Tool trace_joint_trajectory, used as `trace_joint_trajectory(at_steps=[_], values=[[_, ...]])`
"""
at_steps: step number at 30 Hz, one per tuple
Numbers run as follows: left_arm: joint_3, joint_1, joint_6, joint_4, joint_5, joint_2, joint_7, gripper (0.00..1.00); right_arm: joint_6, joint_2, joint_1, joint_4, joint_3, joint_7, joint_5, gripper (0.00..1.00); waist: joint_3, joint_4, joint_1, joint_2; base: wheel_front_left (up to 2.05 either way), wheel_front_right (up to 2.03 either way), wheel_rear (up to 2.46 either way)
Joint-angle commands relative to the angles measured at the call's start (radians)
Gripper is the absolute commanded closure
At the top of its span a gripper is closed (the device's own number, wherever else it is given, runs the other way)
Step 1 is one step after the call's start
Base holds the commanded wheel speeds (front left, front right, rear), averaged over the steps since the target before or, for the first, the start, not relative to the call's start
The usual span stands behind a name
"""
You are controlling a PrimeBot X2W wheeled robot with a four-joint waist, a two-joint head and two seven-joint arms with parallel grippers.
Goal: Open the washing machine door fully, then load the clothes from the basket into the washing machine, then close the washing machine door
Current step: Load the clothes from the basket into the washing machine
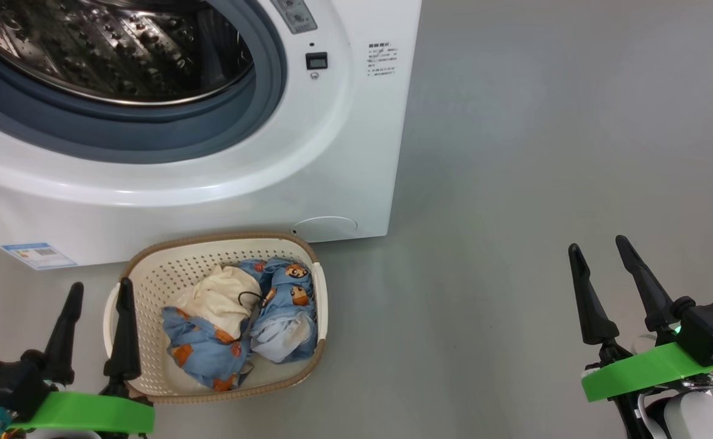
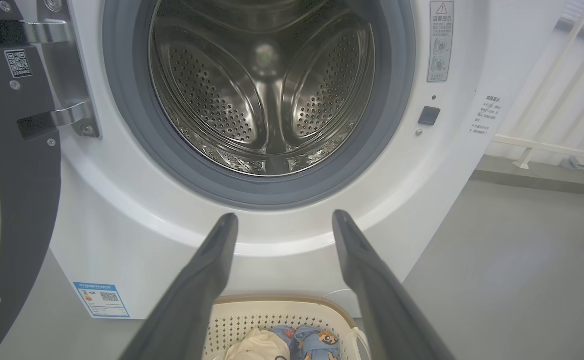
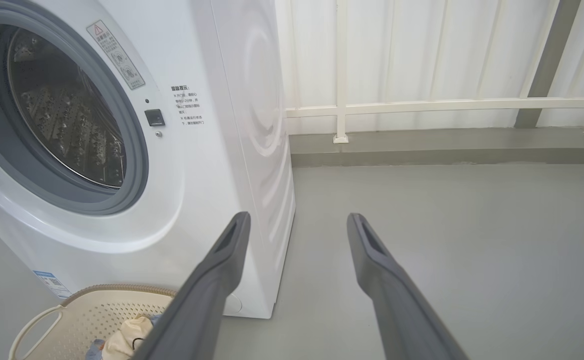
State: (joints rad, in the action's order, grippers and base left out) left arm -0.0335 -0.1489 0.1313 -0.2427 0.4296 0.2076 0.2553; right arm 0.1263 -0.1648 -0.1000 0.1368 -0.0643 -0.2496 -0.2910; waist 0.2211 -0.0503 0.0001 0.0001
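White and boxy, the front-loading washing machine (image 1: 344, 152) stands with its glossy black round door (image 2: 17, 200) swung wide at my left. Just before it sits the cream perforated plastic basket (image 1: 149, 268), with blue bear-print and cream clothes (image 1: 283, 305) heaped inside. My left gripper (image 1: 101, 284) hangs at the basket's left rim with its fingers spread. My right gripper (image 1: 597, 244) is well apart and equally spread, grasping nothing.

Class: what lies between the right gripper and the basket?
In the head view, bare grey floor separates the right gripper from the basket.
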Motion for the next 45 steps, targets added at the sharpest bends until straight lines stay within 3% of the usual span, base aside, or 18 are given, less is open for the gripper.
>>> trace_joint_trajectory(at_steps=[1,12,21,45], values=[[0.027,-0.033,-0.001,0.011,-0.01,0.022,0.006,0.0,0.004,-0.008,-0.027,-0.027,-0.023,-0.012,0.005,0.0,0.005,-0.001,-0.0001,-0.0001,0.0,0.0,0.0],[0.015,-0.06,-0.001,-0.085,-0.012,0.021,0.006,0.0,0.004,0.003,-0.048,-0.031,-0.036,-0.012,0.01,0.0,0.046,-0.009,-0.0001,-0.0001,0.0,0.0,0.0],[-0.026,-0.13,-0.001,-0.203,-0.043,0.037,0.006,0.0,0.004,0.021,-0.094,-0.037,-0.063,-0.012,0.014,0.0,0.142,-0.025,-0.0001,-0.0001,0.0,0.0,0.0],[-0.301,-0.623,-0.001,-0.863,0.021,0.149,-0.022,0.0,0.004,0.092,-0.269,-0.07,-0.111,-0.012,0.033,0.0,0.5,-0.099,-0.0001,-0.0001,0.0,0.0,0.0]])
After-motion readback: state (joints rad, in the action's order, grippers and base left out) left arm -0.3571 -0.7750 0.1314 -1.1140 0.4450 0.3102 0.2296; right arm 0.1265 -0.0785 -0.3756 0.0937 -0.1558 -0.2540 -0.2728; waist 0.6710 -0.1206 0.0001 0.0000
